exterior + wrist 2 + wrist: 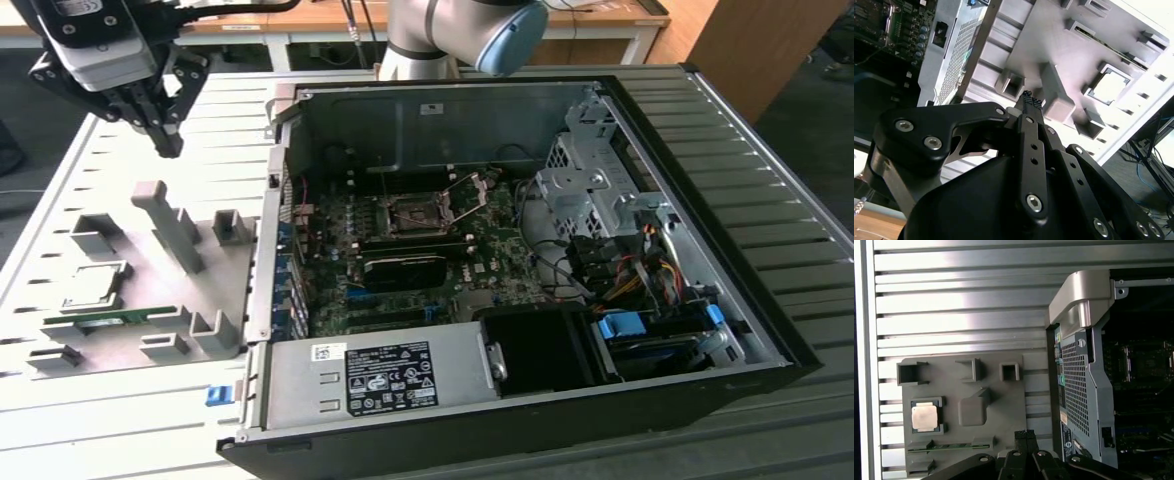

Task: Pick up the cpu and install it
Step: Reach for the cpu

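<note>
Jaws closed, empty; cpu (924,416) in tray (1009,410); arm (427,30) cropped.

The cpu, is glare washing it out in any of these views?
First wrist view: the cpu shines pale but its rim is distinct; the strong glare bands lie on the slatted table. Second wrist view: the top of the cpu washes out to white. Exterior view: the cpu is evenly lit.
</note>
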Controlling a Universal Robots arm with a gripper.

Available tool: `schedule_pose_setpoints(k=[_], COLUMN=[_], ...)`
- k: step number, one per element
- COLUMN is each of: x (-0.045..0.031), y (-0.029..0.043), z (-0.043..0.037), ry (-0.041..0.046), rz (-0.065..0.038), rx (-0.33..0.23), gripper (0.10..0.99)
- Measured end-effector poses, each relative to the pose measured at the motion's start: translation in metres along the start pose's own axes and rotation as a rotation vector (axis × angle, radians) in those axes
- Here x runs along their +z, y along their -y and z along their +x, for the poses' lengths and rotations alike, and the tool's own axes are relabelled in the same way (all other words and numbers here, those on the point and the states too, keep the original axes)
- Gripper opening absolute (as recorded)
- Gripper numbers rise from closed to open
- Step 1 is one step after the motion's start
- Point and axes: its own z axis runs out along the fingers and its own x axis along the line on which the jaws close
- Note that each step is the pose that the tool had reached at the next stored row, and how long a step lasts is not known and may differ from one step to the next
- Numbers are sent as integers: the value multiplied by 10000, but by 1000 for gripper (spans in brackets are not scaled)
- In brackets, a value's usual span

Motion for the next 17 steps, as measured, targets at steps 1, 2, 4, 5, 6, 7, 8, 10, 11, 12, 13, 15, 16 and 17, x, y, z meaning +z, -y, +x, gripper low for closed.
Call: schedule_pose_setpoints(k=[1,2,4,5,6,7,8,10,11,12,13,15,16,17], x=[0,1,3,3,3,4,5,5,6,7,7,8,8,9], y=[0,1,1,2,2,2,3,4,4,4,5,5,6,6], z=[5,9,18,22,26,31,35,44,48,53,57,66,71,75], ry=[0,0,0,0,0,0,0,0,0,0,0,0,0,0], rz=[0,0,-1,0,0,0,-1,0,0,0,0,0,0,0], rx=[0,0,0,0,0,0,0,0,-1,0,0,0,-1,0], gripper=[106,106,106,106,106,106,106,106,106,106,106,106,106,106])
